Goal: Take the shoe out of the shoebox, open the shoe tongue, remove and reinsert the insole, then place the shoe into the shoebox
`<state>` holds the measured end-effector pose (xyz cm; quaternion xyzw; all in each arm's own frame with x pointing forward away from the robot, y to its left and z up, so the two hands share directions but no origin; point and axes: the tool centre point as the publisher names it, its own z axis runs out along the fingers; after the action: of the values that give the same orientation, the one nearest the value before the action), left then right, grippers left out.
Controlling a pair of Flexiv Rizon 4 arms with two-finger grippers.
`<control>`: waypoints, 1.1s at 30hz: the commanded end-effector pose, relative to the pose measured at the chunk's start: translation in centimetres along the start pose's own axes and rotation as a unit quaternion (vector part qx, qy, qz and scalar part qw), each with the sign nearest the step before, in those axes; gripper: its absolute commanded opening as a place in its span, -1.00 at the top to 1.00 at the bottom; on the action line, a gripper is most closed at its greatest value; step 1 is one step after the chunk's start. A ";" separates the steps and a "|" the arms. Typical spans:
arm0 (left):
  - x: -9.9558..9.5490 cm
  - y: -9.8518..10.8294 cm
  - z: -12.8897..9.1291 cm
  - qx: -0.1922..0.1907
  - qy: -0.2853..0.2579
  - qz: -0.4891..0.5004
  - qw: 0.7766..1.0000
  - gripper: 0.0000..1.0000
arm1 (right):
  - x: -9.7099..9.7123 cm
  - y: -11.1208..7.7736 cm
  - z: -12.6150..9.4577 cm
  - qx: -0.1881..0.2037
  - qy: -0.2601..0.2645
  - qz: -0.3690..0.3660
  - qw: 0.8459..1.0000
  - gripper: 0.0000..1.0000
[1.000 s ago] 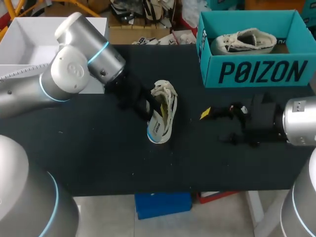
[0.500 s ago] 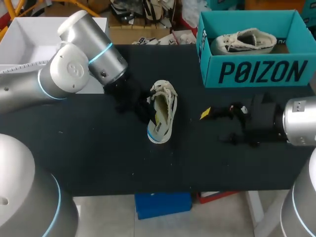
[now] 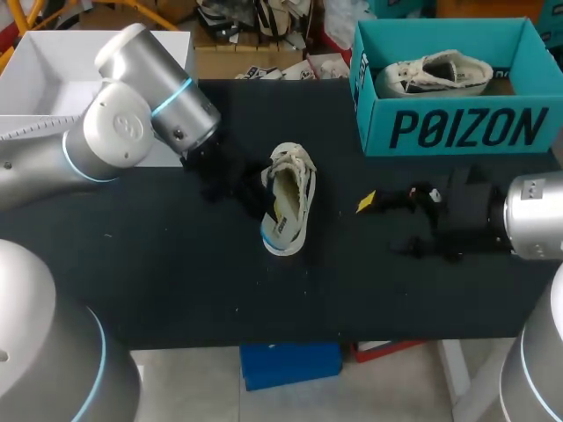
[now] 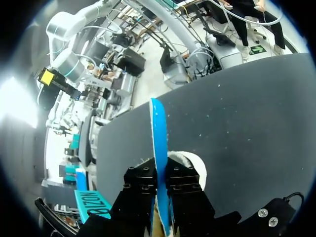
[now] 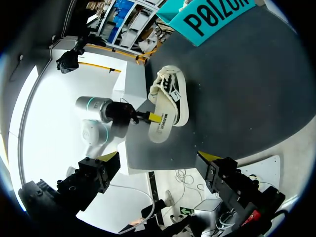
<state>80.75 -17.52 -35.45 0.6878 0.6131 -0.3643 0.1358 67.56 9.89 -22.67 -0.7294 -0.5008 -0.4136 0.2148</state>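
A white sneaker (image 3: 290, 198) lies on the black table (image 3: 176, 272), sole down and opening up. My left gripper (image 3: 266, 195) is at the shoe's left side, shut on the thin blue-edged insole (image 4: 158, 133), which stands on edge between its black fingers (image 4: 140, 185). The shoe's white heel (image 4: 192, 165) shows just behind them. The right wrist view has the same shoe (image 5: 170, 101) ahead, with my left arm (image 5: 106, 118) beside it. My right gripper (image 3: 387, 224) hovers to the right of the shoe, open and with nothing in it (image 5: 158, 160).
A teal shoebox (image 3: 457, 127) stands at the back right with a second white sneaker (image 3: 435, 75) inside. A white open box (image 3: 53, 79) sits at the back left. A blue box (image 3: 290, 362) shows below the table's front edge.
My left gripper has shut on the insole at the shoe's side. The shoe has stayed as it was, and the left arm drew back a little to the left. The right arm kept still.
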 end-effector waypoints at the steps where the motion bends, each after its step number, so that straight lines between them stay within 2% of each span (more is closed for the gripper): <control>1: -0.2 0.6 0.5 -0.005 -0.002 0.004 1.000 1.00 | 0.1 0.0 0.1 0.000 -0.001 0.000 1.000 -1.00; 12: -0.6 2.0 0.1 -0.030 -0.001 0.010 0.999 1.00 | 0.1 0.0 0.1 0.000 -0.001 0.000 1.000 -1.00; 24: 0.3 3.2 0.6 -0.046 -0.006 -0.012 0.999 1.00 | 0.1 0.0 0.1 0.000 -0.001 0.000 1.000 -1.00; 33: 0.4 4.4 0.2 -0.074 -0.010 -0.024 0.997 1.00 | 0.1 0.0 0.1 0.000 -0.001 0.000 1.000 -1.00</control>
<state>84.67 -18.16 -36.85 0.6580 0.6514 -0.3317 0.1811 67.55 9.88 -22.66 -0.7293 -0.5008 -0.4136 0.2148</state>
